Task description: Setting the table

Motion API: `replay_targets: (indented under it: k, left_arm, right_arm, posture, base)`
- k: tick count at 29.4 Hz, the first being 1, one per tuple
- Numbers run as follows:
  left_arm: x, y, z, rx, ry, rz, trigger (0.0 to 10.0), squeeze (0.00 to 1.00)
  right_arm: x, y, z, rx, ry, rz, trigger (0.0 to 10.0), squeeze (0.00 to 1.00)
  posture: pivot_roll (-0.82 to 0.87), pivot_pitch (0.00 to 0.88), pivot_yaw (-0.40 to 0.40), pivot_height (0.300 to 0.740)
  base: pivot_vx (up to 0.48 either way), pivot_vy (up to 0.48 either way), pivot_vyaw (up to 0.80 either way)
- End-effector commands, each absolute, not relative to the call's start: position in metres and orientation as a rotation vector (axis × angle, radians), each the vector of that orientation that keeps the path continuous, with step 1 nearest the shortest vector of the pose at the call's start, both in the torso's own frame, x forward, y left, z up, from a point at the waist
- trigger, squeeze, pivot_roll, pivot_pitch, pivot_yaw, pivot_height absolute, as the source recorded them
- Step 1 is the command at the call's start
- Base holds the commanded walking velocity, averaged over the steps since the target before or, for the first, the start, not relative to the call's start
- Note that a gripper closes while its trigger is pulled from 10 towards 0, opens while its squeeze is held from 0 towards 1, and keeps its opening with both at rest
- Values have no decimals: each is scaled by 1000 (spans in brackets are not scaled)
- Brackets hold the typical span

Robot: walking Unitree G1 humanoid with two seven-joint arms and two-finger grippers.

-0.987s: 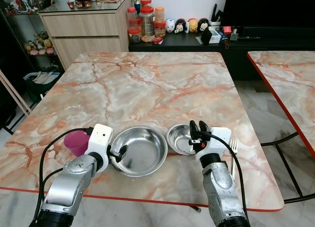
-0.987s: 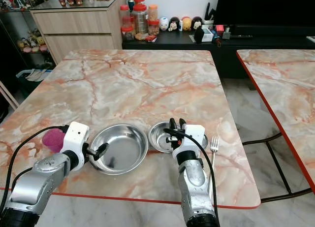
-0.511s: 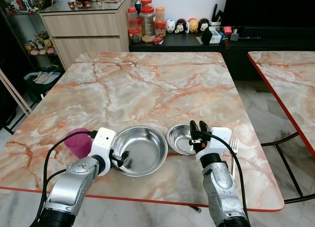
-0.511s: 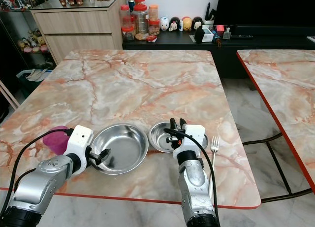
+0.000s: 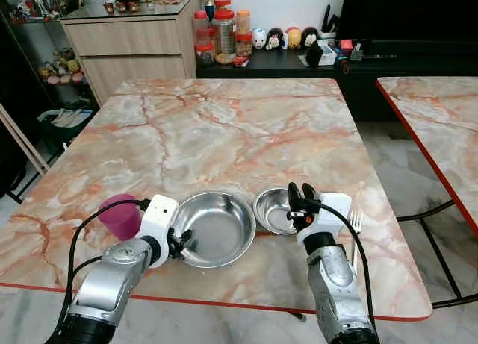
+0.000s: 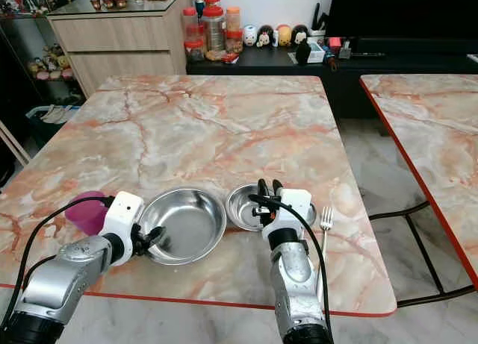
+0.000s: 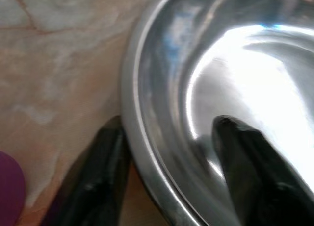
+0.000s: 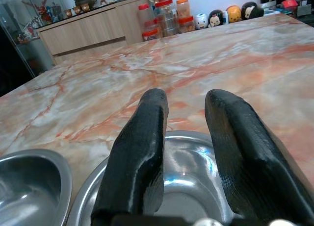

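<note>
Left pincer (image 5: 181, 242) astride large bowl (image 5: 216, 228) rim

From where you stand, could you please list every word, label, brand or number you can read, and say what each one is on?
No text can be read here.
Jars on the dark sideboard: any labels too small to read.
Large steel bowl, small steel bowl, purple cup, fork: no markings visible.
Left gripper and right gripper housings: plain white.

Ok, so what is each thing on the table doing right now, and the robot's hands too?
Big steel bowl: upright, empty, rim between the left fingers.
Small steel bowl: upright, empty.
Pink cup: upright, beside the left arm.
Fork: lying flat.
Left gripper: open, straddling the big bowl's rim.
Right gripper: open, above the small bowl.
</note>
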State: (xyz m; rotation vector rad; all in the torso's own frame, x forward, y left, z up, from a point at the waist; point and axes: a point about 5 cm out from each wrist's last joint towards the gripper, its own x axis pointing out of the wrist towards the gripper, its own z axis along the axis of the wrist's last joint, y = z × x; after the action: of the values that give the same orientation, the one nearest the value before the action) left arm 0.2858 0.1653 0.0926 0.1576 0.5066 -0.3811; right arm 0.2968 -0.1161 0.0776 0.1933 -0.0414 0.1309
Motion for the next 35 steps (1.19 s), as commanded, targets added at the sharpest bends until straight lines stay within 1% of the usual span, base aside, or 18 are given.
replay_targets:
  k: [1, 27, 33, 35]
  left_arm:
    - [287, 166, 93, 181, 524, -397, 0, 0]
    - [287, 171, 96, 247, 525, -394, 0, 0]
    - [291, 180, 104, 242, 481, -321, 0, 0]
    - [295, 183, 110, 228, 433, -281, 0, 0]
  right_arm:
    - [298, -114, 77, 195, -38, 134, 10000, 0]
    - [300, -111, 78, 195, -40, 144, 10000, 0]
    - [300, -112, 77, 196, -37, 141, 10000, 0]
    - [300, -112, 77, 198, -38, 141, 10000, 0]
  posture:
    - [8, 0, 61, 740]
    - [13, 0, 63, 740]
    - [20, 0, 56, 740]
    - [21, 0, 54, 740]
  base:
    - [0, 0, 0]
    - [0, 0, 0]
    - [0, 0, 0]
    - [0, 0, 0]
